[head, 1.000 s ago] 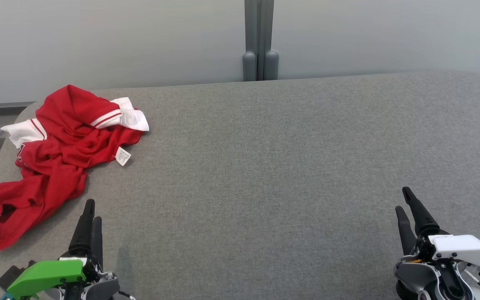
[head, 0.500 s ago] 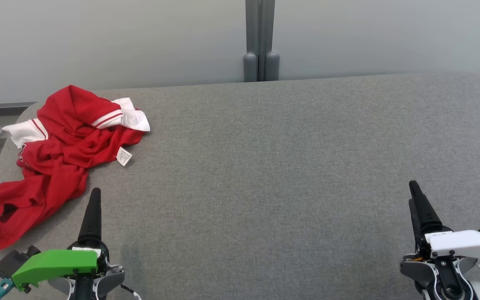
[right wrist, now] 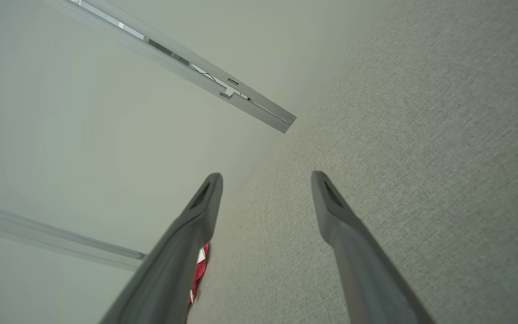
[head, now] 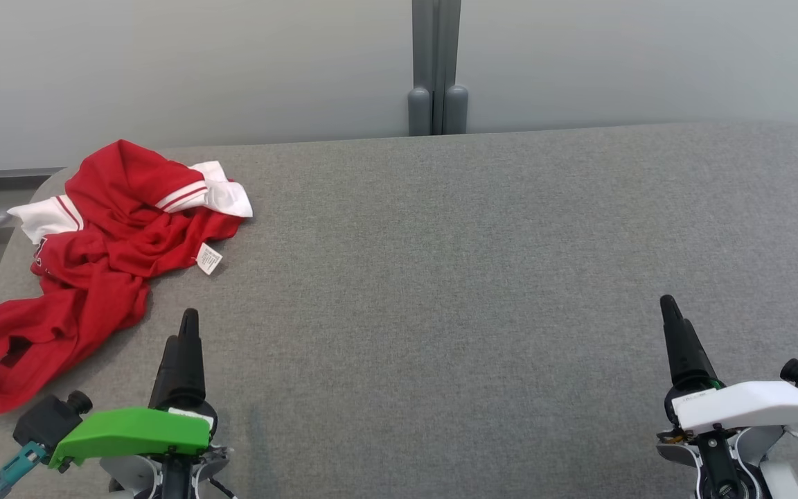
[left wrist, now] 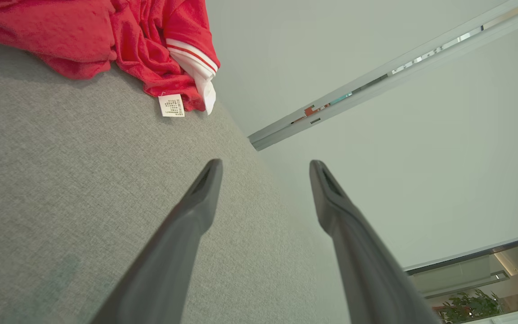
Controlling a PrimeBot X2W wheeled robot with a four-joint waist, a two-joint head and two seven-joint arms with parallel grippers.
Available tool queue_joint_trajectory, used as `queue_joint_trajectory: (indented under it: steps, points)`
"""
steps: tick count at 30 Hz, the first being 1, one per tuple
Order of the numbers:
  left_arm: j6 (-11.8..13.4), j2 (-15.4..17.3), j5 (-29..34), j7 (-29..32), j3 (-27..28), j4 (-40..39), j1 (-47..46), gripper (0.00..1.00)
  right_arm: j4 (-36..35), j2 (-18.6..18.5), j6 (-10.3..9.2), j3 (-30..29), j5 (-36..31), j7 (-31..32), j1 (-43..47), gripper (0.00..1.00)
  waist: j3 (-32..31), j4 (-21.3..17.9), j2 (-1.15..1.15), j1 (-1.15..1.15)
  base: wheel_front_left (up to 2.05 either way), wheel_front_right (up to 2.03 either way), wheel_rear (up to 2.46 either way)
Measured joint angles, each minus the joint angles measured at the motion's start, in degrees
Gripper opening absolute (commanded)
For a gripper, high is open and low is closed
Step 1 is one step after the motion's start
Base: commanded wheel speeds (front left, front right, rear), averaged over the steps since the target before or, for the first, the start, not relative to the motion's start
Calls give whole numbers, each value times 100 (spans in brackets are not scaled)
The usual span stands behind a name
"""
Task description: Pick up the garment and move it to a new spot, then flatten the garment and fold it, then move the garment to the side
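Head view, shirt: a red shirt [head: 94, 256] with white trim lies crumpled at the far left corner of the grey desk [head: 440, 277], its white tag [head: 208, 258] turned out.
Head view, hands: the left hand [head: 181, 327] is near the shirt's edge but apart from it. The right hand [head: 669, 308] is well apart on the other side (both over bare desk).
Left wrist view: the left hand is open and gripping nothing; the shirt is at upper left.
Right wrist view: the right hand is open too, with a sliver of red low down.
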Motion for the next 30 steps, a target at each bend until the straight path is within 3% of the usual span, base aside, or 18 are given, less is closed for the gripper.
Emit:
queue_joint_trajectory:
  steps: [12,30]
  points:
    - [147,3,1430,-240,-319,-30,113,100,-86,-7,0,125,-1111,-236,108,100,-15,19,0,0,0,0,0]
    - [294,7,2695,-537,-515,42,250,100,-151,-14,0,253,-2419,-538,233,100,-84,57,0,0,0,0,0]
